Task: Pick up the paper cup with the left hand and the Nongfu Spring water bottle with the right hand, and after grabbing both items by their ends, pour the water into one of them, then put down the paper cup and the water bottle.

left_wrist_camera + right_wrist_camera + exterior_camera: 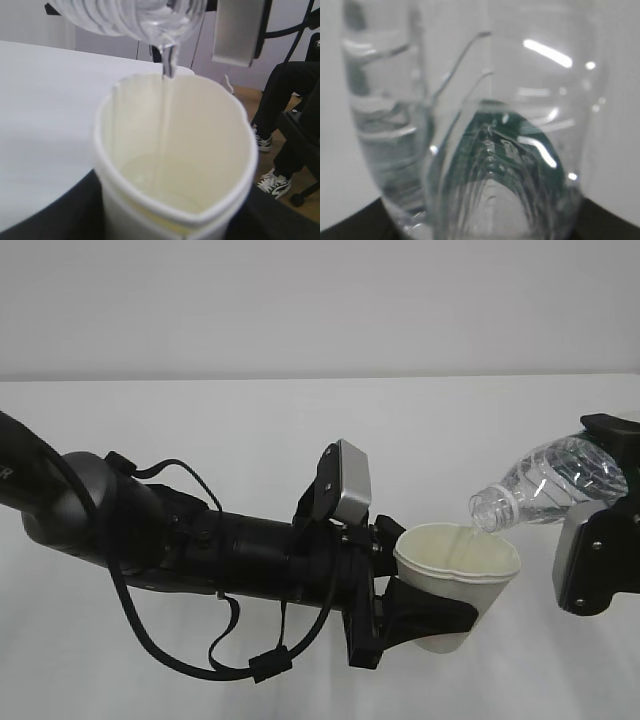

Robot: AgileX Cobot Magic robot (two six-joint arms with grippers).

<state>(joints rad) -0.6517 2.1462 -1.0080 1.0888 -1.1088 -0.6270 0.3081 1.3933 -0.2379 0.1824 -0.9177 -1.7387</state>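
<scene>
My left gripper [425, 615] is shut on the white paper cup [460, 575] and holds it upright above the table, its rim squeezed out of round. My right gripper [600, 540] is shut on the Nongfu Spring water bottle [550, 485], tilted with its open neck down-left over the cup's rim. A thin stream of water [167, 100] runs from the bottle neck [165, 30] into the cup [175, 165], where a shallow pool lies at the bottom. In the right wrist view the clear ribbed bottle [470, 140] fills the frame, with its green label showing through.
The white table [200, 420] stretches behind and to the left of the arms. In the left wrist view a seated person's legs and shoes [272, 182] and a chair base show beyond the table's right edge.
</scene>
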